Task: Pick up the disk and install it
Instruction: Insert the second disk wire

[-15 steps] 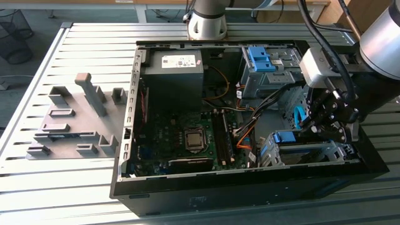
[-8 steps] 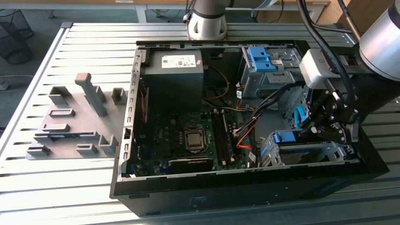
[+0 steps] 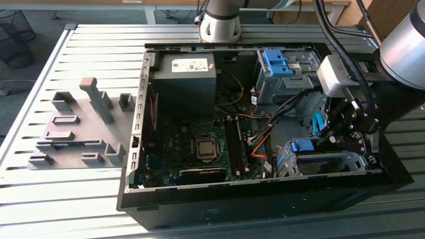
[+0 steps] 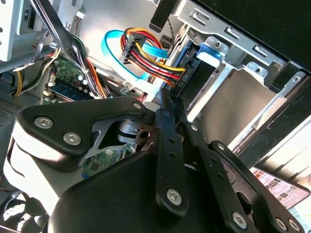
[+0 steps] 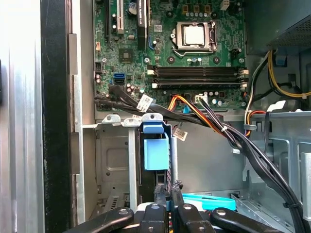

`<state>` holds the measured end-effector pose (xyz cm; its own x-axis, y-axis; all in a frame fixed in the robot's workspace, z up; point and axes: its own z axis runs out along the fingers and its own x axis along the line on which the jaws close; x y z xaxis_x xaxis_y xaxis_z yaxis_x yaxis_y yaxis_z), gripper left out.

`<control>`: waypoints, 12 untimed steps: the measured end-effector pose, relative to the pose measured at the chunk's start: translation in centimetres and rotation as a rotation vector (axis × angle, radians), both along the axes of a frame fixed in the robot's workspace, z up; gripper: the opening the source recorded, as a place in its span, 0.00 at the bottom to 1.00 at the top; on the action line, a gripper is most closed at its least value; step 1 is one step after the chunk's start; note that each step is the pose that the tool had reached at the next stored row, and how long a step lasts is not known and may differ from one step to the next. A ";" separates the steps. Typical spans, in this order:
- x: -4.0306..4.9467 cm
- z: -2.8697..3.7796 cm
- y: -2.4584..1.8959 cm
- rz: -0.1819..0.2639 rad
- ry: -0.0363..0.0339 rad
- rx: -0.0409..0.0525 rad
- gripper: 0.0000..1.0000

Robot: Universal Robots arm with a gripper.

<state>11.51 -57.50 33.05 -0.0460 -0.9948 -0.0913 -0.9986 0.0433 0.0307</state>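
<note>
While the end effector (image 5: 167, 204) is beside the disk (image 5: 154, 150) at its drive cage (image 3: 319, 162), fingers nearly shut but not holding it, handling looks rigid. Judged dense, shock-sensitive; the blue bracket offers the safest hold.

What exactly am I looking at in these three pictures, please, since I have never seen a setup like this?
This is a robot arm working inside an open desktop computer case that lies on a slatted metal table. The exterior view comes from a camera off the arm and looks down on the whole scene. Both wrist views come from cameras riding on the arm, so they look into the case from close up. The gripper, the arm's grasping part, is down inside the case at the metal drive cage, nearly shut beside the disk, which stands in the cage slot with its blue bracket showing. You can also see the green circuit board and bundled cables. A grey holder with slots lies beside the case.
</note>
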 end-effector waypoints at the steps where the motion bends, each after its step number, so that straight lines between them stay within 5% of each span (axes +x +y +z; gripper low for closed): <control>1: 0.00 -0.02 -0.01 0.000 0.0000 0.0001 0.16; 11: 0.00 0.09 -0.02 0.000 0.0000 0.0004 0.17; 12: 0.00 0.21 -0.01 0.000 0.0000 0.0004 0.23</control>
<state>11.51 -57.51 33.26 -0.0463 -0.9947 -0.0916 -0.9986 0.0437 0.0307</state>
